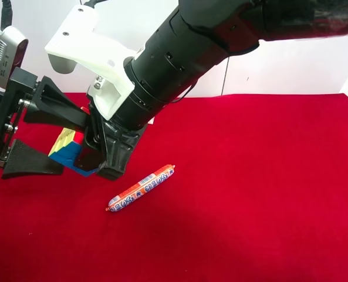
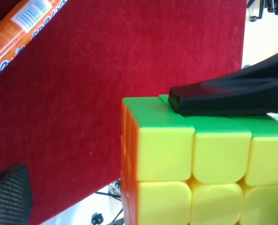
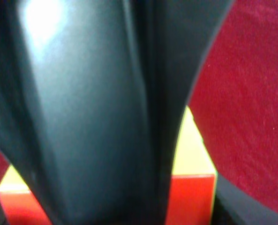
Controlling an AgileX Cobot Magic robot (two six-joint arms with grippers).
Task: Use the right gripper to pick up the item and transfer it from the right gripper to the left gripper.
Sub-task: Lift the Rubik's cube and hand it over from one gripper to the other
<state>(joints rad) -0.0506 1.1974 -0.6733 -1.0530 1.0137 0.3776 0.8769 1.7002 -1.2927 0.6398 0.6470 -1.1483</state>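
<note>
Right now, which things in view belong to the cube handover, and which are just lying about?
Belongs to the job:
- puzzle cube
- right hand, shut on the cube
- left hand, open, close to the cube

Just lying about:
- sausage stick, flat on the red cloth, clear of both hands

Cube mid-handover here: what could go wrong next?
1. The left gripper is open around the cube; if the right gripper lets go before it shuts, the cube would likely drop onto the red cloth.
2. The two grippers are crowded together; closing could knock the right gripper and twist the cube loose.
</note>
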